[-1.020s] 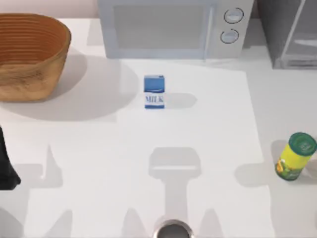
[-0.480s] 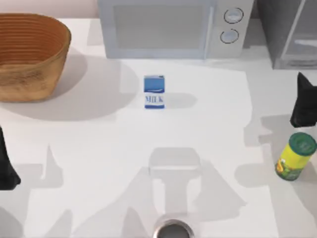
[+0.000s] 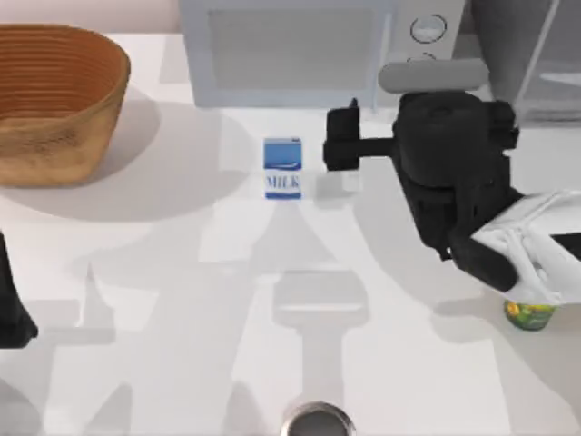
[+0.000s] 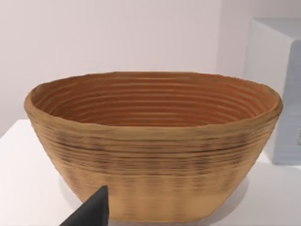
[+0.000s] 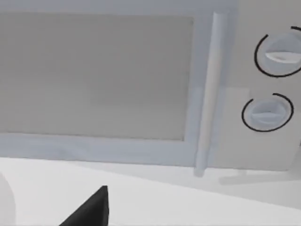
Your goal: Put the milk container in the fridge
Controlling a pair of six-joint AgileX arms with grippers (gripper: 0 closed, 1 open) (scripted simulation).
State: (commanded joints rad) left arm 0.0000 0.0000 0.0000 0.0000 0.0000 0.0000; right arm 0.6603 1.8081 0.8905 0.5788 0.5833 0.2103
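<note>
Top view: the carton (image 3: 282,168) stands upright on the table (image 3: 182,300), in front of the microwave (image 3: 290,54) and a little left of centre. Its "MILK" face is turned toward the near edge. Nothing touches it.

The right arm (image 3: 454,182) reaches in from the right, its dark wrist body over the table in front of the microwave's dials. The right gripper (image 3: 342,145) sits just to the right of the carton, apart from it, with a narrow gap of table between them. It holds nothing. How far its fingers are spread cannot be told. The right wrist view looks at the microwave door and both round dials, with one dark fingertip (image 5: 91,207) at the lower edge.

The fridge (image 3: 526,54) stands at the far right corner, right of the microwave, its pale door panel angled. It is well apart from the carton.

A yellow can (image 3: 528,313) stands near the right edge, mostly hidden under the right arm's white link.

The basket (image 3: 54,100) sits at the far left. The left arm (image 3: 14,300) is parked at the left edge, near side. The left wrist view faces the basket, with a dark fingertip (image 4: 91,212) in the foreground. The left gripper's opening cannot be told either.
</note>
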